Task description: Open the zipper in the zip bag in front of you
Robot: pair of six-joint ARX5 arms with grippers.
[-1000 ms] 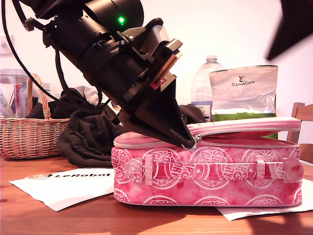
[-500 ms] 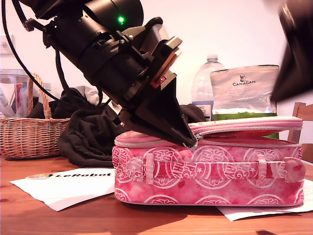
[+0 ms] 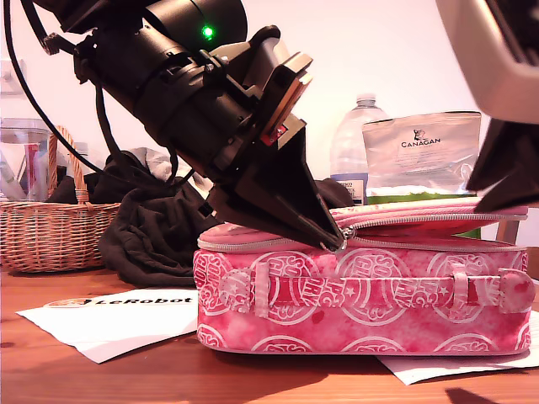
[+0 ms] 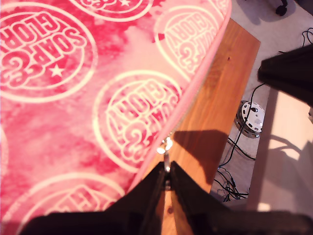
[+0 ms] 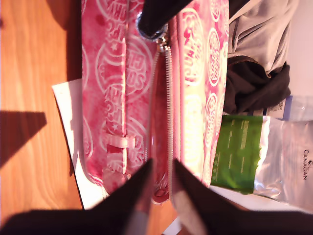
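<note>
The pink zip bag (image 3: 362,295) lies on the wooden table (image 3: 101,370), its lid lifted along the side towards the exterior view's right. Its zipper (image 3: 421,220) gapes there and shows as two toothed lines (image 5: 169,122) in the second wrist view. My first gripper (image 3: 338,244) comes down from the exterior view's upper left. It is shut on the metal ring pull (image 4: 167,145) at the case's edge (image 4: 73,98). My second gripper (image 3: 501,192) hangs over the bag's end at the exterior view's right, open, with its fingers (image 5: 142,196) either side of the gap.
Behind the bag are a wicker basket (image 3: 50,227), a dark heap of clothing (image 3: 152,227), a water bottle (image 3: 349,151) and a silver-and-green Canagan pouch (image 3: 421,160). White LeRobot paper (image 3: 101,316) lies under the bag. Cables (image 4: 249,117) lie on the floor beyond the table edge.
My second gripper has dropped into the exterior view's upper right, down to the bag's end. The bag has slid slightly to that view's right; my first gripper still holds the pull.
</note>
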